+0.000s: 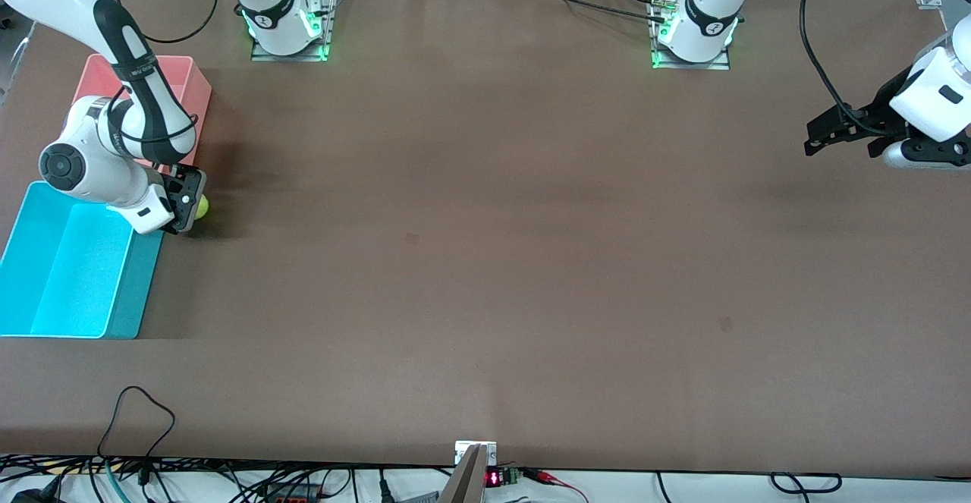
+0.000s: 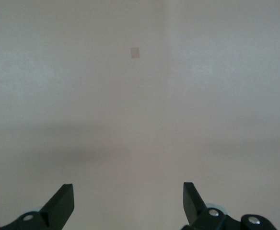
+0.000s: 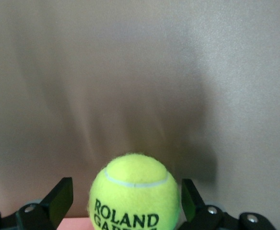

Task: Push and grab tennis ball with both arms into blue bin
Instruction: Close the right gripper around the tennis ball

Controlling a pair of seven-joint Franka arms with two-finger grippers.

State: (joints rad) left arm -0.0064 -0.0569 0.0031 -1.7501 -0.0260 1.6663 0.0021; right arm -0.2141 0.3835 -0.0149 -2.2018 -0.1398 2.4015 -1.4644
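Front view: the right gripper [image 1: 184,211] is low at the right arm's end of the table [image 1: 485,260], with the ball [image 1: 202,206] against it. The ball lies just beside the blue bin [image 1: 45,283], between it and the pink bin [image 1: 193,82], which is farther from the camera. The left gripper [image 1: 813,139] hangs over the left arm's end and waits.

Left wrist view: the 2 fingers [image 2: 63,203] stand wide over bare table.

Right wrist view: the ball [image 3: 135,194] sits between wide fingers [image 3: 59,197], gaps showing on both sides.
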